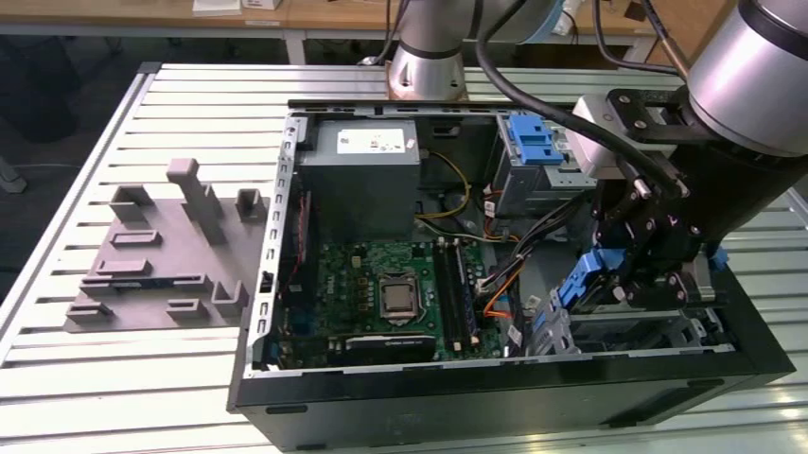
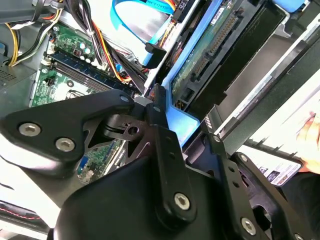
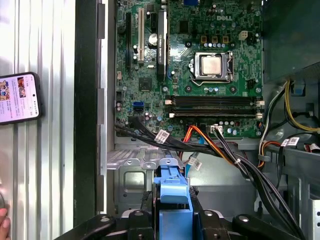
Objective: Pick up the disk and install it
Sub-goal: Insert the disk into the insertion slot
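Note:
The disk (image 2: pixel 212 47) is held on edge, its green circuit side and blue plastic carrier (image 2: pixel 184 125) showing in the second wrist view. My black gripper (image 3: pixel 172 207) is shut on the disk, with the blue carrier (image 3: pixel 172 197) squeezed between the two fingers (image 3: pixel 146 204). In the exterior view the gripper (image 1: pixel 622 284) hangs over the metal drive cage (image 1: pixel 631 336) at the near corner of the open computer case on the exterior view's right. The disk's blue edge (image 1: pixel 588 282) is tilted and dips into the cage's top.
The open case (image 1: pixel 505 378) holds a motherboard (image 1: pixel 378 284), a grey power supply box (image 1: pixel 366 170), loose cables (image 1: pixel 499 284) and an upper bay with a blue part (image 1: pixel 536 137). A grey fixture (image 1: pixel 165 246) lies on the exterior view's left. A phone (image 3: pixel 17 97) and a person's fingertip (image 3: pixel 3 220) are on the slatted table.

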{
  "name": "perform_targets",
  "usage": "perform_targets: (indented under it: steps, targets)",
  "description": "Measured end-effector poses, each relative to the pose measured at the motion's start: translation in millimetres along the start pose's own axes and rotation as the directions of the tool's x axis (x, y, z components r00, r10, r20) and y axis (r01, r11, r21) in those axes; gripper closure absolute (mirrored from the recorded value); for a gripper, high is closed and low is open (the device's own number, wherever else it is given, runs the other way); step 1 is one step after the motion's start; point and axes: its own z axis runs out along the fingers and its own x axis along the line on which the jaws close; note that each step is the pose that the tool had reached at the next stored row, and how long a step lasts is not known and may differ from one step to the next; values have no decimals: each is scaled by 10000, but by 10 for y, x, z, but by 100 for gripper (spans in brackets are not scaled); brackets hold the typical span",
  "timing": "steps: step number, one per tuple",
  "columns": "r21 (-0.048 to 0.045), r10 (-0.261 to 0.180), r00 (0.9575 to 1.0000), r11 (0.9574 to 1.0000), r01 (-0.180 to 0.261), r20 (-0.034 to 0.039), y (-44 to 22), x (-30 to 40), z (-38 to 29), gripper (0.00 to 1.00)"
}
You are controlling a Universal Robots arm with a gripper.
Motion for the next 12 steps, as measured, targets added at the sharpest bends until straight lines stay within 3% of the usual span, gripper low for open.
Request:
perform_targets:
  steps: [1,2,7,10,12]
  targets:
    - [-2,0,10000,10000,0,-2,0,0,0,63]
    - [-3,0,10000,10000,0,-6,0,0,0,56]
    - [-3,1,10000,10000,-1,-11,1,0,0,56]
    - [-3,1,10000,10000,-1,-16,1,0,0,64]
    - [-2,1,10000,10000,-1,-19,1,0,0,76]
